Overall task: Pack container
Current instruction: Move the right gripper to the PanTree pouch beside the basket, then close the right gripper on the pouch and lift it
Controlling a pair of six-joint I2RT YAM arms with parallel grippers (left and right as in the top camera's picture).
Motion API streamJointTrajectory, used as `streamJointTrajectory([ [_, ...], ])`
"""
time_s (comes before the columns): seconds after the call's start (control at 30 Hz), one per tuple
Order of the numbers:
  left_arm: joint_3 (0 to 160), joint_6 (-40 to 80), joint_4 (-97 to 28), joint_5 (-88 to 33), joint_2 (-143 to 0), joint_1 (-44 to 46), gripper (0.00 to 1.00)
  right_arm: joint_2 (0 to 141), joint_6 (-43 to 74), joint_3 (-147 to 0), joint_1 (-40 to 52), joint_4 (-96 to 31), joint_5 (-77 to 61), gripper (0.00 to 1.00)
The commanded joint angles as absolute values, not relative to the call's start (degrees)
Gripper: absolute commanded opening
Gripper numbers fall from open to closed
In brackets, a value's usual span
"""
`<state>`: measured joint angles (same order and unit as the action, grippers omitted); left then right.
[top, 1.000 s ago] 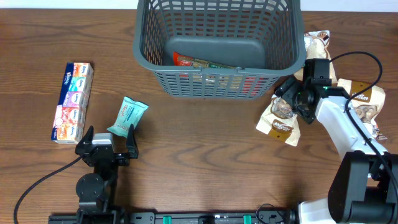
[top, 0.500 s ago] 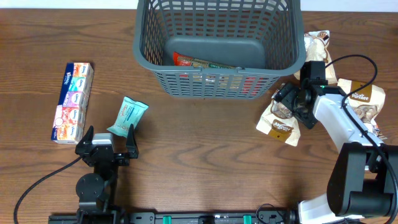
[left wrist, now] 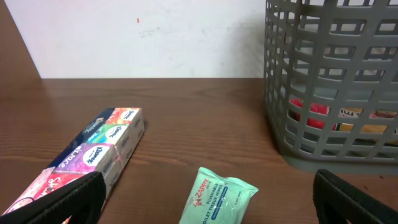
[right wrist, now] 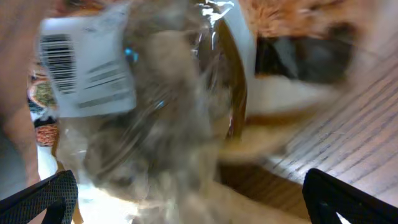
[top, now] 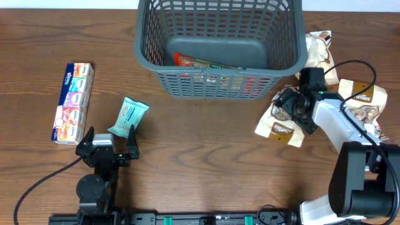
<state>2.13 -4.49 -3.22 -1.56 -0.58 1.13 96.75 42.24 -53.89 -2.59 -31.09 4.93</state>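
The container (top: 220, 80) is a dark grey lattice basket at the back centre, with a red snack pack (top: 195, 62) lying on its floor. Its slotted wall (left wrist: 329, 93) also shows in the left wrist view. My right gripper (top: 290, 110) is open, low over a brown-and-white snack pack (top: 278, 125) right of the basket. In the right wrist view that pack (right wrist: 155, 112) is blurred and fills the space between the wide fingers (right wrist: 348, 199). My left gripper (top: 110, 134) is open near the front left, just in front of a green wipes pack (top: 128, 116), (left wrist: 217, 196).
A multi-pack of tissue boxes (top: 73, 102), (left wrist: 93, 155) lies at the far left. More snack packs (top: 319, 47), (top: 362, 100) lie right of the basket beside the right arm. The right arm's black cable (top: 359, 65) loops above them.
My right gripper has slid a little toward the front and lower onto the brown-and-white snack pack, which has shifted slightly left. The left arm has not moved.
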Motion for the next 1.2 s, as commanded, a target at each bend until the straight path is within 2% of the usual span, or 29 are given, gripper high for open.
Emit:
streamJointTrajectory([
  [0.0, 0.3, -4.2, -4.0, -2.5, -0.2, 1.0, 0.99, 97.5, 43.2, -50.9, -2.2, -29.0, 5.7, 0.99],
  [0.1, 0.3, -4.2, -4.0, -2.5, -0.2, 1.0, 0.99, 97.5, 43.2, -49.1, -2.2, -27.5, 5.6, 0.96],
  [0.17, 0.3, -4.2, -4.0, -2.6, -0.2, 1.0, 0.99, 97.5, 43.2, -48.4, -2.2, -27.0, 5.6, 0.86],
  [0.47, 0.3, -4.2, -4.0, -2.6, -0.2, 1.0, 0.99, 97.5, 43.2, -47.8, -2.2, -26.3, 5.6, 0.04],
  [0.5, 0.3, -4.2, -4.0, -2.5, -0.2, 1.0, 0.99, 97.5, 43.2, -47.8, -2.2, -26.2, 5.6, 0.01],
  [0.9, 0.3, -4.2, -4.0, -2.5, -0.2, 1.0, 0.99, 93.6, 37.4, -52.6, -2.2, -23.6, 4.4, 0.01],
  [1.17, 0.3, -4.2, -4.0, -2.6, -0.2, 1.0, 0.99, 83.1, 33.6, -61.9, -2.6, -26.7, 14.2, 0.01],
])
